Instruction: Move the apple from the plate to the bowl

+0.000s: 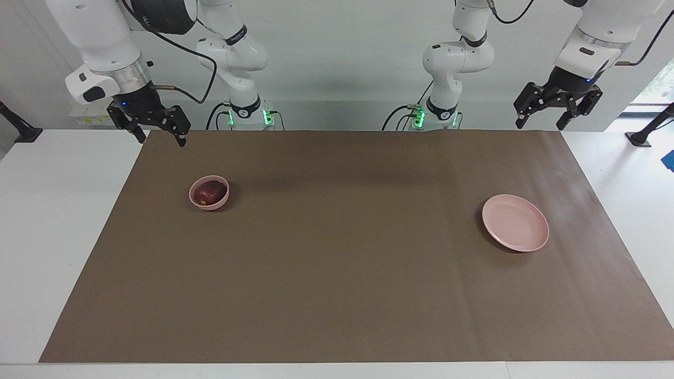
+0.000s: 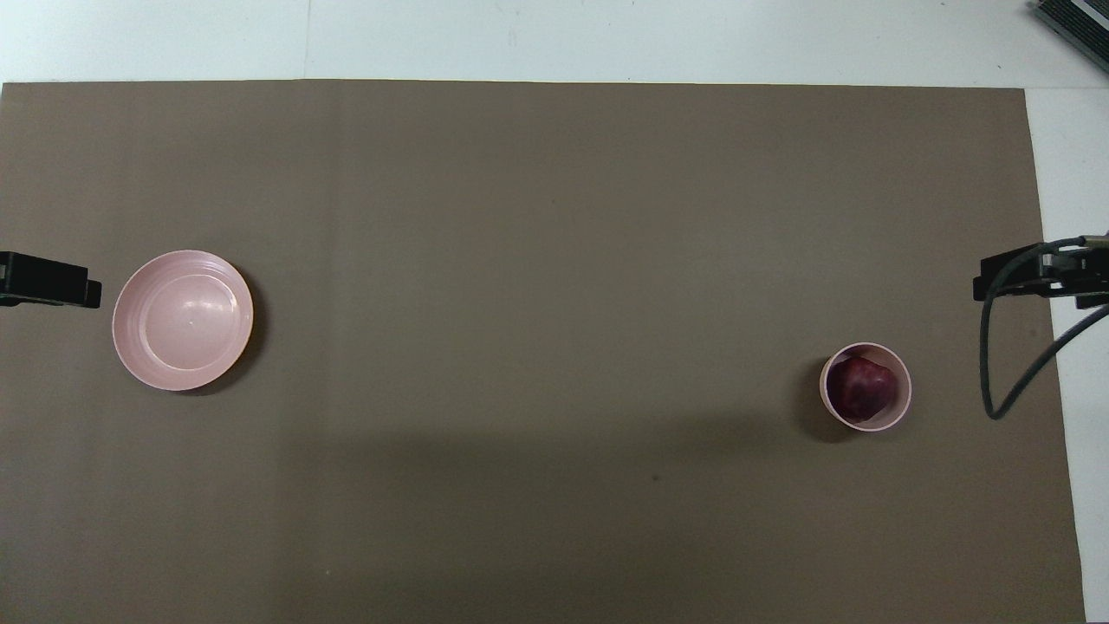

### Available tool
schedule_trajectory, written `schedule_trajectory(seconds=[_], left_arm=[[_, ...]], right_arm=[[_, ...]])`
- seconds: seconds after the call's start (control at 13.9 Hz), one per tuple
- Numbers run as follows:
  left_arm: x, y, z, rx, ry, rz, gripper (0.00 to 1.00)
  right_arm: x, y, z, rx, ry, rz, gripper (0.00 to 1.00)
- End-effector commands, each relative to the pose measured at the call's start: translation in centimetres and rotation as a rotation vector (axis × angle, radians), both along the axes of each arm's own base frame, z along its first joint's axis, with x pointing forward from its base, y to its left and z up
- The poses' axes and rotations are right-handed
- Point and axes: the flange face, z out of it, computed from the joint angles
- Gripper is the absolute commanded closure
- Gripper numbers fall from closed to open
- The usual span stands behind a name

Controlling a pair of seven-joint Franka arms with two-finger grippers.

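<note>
The dark red apple (image 1: 208, 195) lies inside the small deep pink bowl (image 1: 211, 206) toward the right arm's end of the table; both also show in the overhead view, the apple (image 2: 859, 387) in the bowl (image 2: 902, 392). The wide pink plate (image 1: 516, 222) sits bare toward the left arm's end, and shows in the overhead view (image 2: 182, 319) too. My right gripper (image 1: 161, 138) hangs open and empty, raised over the middle of the mat's side edge. My left gripper (image 1: 541, 124) hangs open and empty, raised over the middle of the mat's other side edge. Both arms wait.
A brown mat (image 1: 337, 252) covers most of the white table (image 1: 58, 237). In the overhead view only the grippers' tips show, the left one (image 2: 48, 282) beside the plate and the right one (image 2: 1035, 276) with its cable at the mat's edge.
</note>
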Motion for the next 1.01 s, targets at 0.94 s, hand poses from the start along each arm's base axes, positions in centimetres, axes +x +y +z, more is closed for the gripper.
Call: schedule_trajectory(seconds=[0.94], left_arm=[[-0.8,0.0,0.5,-0.012,0.015,0.005,0.00]], right_arm=[[-0.8,0.7,2.5,0.028,0.024,0.017,0.00]])
